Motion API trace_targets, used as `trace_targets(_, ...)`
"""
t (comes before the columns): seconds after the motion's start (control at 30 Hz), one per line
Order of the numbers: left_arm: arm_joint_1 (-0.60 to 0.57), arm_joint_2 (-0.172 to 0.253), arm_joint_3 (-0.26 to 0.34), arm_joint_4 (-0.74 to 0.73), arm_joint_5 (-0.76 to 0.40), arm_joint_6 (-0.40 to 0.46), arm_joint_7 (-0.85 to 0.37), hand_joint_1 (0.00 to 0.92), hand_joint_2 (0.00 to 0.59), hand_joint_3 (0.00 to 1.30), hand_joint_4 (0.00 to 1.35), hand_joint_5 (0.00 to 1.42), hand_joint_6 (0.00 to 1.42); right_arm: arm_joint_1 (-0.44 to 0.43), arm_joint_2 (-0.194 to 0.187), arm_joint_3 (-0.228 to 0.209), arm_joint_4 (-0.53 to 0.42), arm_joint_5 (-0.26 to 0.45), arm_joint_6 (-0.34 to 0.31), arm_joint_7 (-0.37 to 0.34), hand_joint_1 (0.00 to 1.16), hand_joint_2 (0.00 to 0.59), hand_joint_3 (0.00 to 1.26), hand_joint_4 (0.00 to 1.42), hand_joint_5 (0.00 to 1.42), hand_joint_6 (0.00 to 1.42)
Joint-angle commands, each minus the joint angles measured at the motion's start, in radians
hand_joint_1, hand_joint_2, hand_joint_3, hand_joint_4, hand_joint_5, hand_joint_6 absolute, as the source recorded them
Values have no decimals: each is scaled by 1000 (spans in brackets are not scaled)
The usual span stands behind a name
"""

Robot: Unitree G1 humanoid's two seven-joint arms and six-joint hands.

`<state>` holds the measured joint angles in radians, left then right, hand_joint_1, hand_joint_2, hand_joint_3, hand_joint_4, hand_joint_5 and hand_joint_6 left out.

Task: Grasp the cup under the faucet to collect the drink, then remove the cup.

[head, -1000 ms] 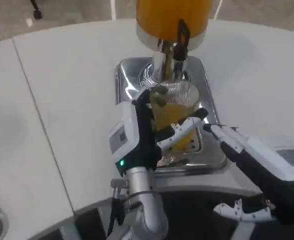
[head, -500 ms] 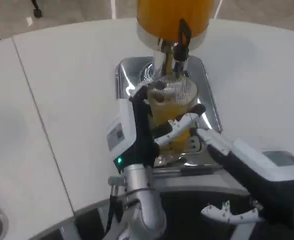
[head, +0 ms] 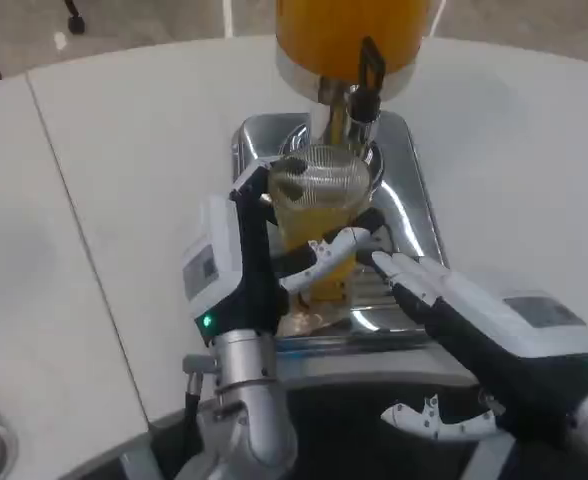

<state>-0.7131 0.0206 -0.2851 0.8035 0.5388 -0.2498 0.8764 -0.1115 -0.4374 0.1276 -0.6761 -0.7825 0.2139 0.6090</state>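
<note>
Since a second ago the left hand (head: 259, 262) has moved the cup (head: 319, 225) to the left, a little off the faucet (head: 359, 95) line; the cup now sits a bit in front of and left of the spout but still mostly under it, and the right hand (head: 464, 320) has slid in closer to the cup too. Landmark = faucet. Left of and below the faucet: left hand wrapped round the cup, black palm against its left wall, white fingers curling across the front, so it grips the cup. Cup is clear ribbed plastic, upright or near enough, holding orange drink to well over half; whether its base touches the steel drip tray (head: 414, 205) or is lifted just clear is hard to tell. Directly under the faucet: the cup's open mouth, no stream visible from the spout. Above the faucet: the orange drink tank (head: 349, 30). Right of and below the faucet: right hand, fingers extended and apart, holding nothing, tips near the cup's right side but seemingly not touching. All on the white table (head: 124, 160). Progress guess: grasp done, fill done, removal started. Left to do: carry the cup clear of the tray and set it down without slopping, since the level is high.
</note>
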Motion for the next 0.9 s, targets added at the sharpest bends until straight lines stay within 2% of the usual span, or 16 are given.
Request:
trace_targets(0.03, 1, 23, -4, -29, 39, -16, 16, 608, 40, 1199, 1106, 1424, 1424, 0, 7, 25, -28, -22, -2, -5, 728, 353, 0, 0, 0, 94)
trace_targets(0.13, 4, 41, 5, -40, 42, -14, 17, 608, 41, 1201, 1106, 1424, 1424, 5, 13, 40, -34, -40, -2, -6, 728, 354, 0, 0, 0, 94)
trace_targets(0.23, 17, 80, 16, -62, 44, -13, 7, 607, 41, 1203, 1095, 1424, 1424, 17, 18, 43, -56, -60, -6, -15, 730, 356, 0, 0, 0, 95)
trace_targets(0.4, 49, 122, 26, -102, 45, -8, -11, 608, 41, 1203, 1094, 1424, 1424, 39, 6, 45, -93, -72, -25, -1, 736, 360, 0, 0, 0, 95)
trace_targets(0.5, 62, 140, 32, -124, 47, -3, -23, 608, 41, 1196, 1081, 1424, 1424, 63, -9, 25, -118, -99, -37, -3, 761, 355, 0, 0, 0, 95)
trace_targets(0.63, 81, 161, 41, -159, 45, 0, -46, 607, 41, 1195, 1081, 1424, 1424, 111, -41, -25, -125, -132, -70, -25, 762, 359, 0, 0, 0, 93)
trace_targets(0.7, 98, 174, 44, -186, 46, 0, -58, 607, 41, 1194, 1079, 1424, 1424, 132, -45, -45, -127, -140, -88, -45, 742, 383, 0, 0, 0, 81)
trace_targets(0.9, 188, 213, 59, -322, 50, 4, -112, 607, 40, 1194, 1067, 1424, 1424, 217, -40, -79, -95, -172, -160, -158, 710, 409, 0, 0, 0, 70)
